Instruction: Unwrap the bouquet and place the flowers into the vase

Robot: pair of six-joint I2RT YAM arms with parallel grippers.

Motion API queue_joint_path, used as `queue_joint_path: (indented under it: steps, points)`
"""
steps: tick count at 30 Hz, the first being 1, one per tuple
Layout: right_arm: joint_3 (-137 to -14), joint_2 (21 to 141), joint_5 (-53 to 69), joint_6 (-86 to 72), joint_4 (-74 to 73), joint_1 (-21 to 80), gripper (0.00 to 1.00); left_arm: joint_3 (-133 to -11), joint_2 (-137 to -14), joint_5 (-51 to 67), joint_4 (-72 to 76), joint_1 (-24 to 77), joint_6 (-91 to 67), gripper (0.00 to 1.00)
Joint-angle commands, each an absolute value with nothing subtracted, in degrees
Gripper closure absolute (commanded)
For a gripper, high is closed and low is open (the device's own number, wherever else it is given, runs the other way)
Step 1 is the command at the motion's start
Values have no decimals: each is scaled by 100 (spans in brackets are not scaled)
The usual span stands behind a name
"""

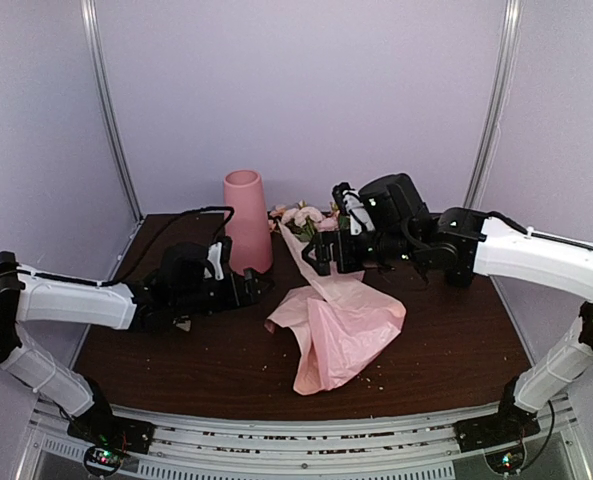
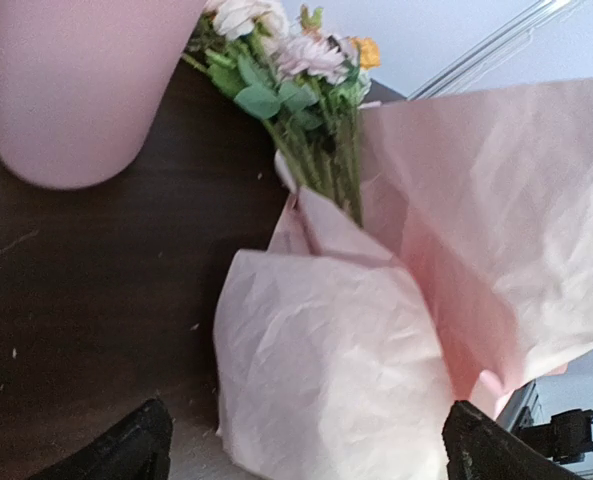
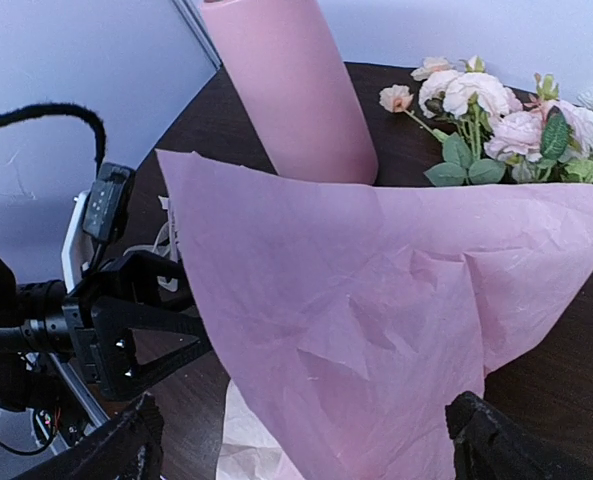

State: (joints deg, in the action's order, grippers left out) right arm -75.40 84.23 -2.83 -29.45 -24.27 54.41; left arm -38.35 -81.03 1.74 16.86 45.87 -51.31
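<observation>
Pink-papered bouquet (image 1: 328,305) near plain matte vase (image 1: 246,222)

Pale lavender walls (image 1: 306,90) and silvery corner posts (image 1: 111,110) enclose a dark brown tabletop (image 1: 456,330) flecked with crumbs.

The table (image 1: 446,330) is a dark brown wooden top, scuffed here and there and dotted with pale specks (image 1: 376,380), thickest toward the near edge. Toward the back, left of centre, the vase (image 1: 246,220) stands upright on the wood. Just to its right the flowers (image 1: 304,216) lie flat on the surface, their pink, white and orange heads close to the vase's side. Their stems run away under the pink wrapping paper (image 1: 341,325). That paper sprawls open in a crumpled heap across the middle of the table – one fold reaches nearly to the front edge, and a narrower strip climbs back toward the flowers.
</observation>
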Motion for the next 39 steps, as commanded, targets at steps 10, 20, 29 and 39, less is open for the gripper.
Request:
queue_joint_path:
  steps: [10, 20, 29, 39]
  points:
    - [-8751, 9198, -89, -2462, -2733, 5453, 5, -5491, -9490, 1239, 2361, 4605, -4773, 5]
    - [-9169, 9576, 59, -2449, -2786, 5072, 43, -5706, -9807, 1472, 2565, 4608, -4834, 7]
    - [-8447, 8933, -805, -2700, -2465, 4792, 100, -5395, -9446, 1063, 2336, 4610, -4760, 6]
    - [-5757, 6946, -2689, -3679, -2255, 3820, 100, -4404, -8266, 30, 1591, 4608, -4779, 2]
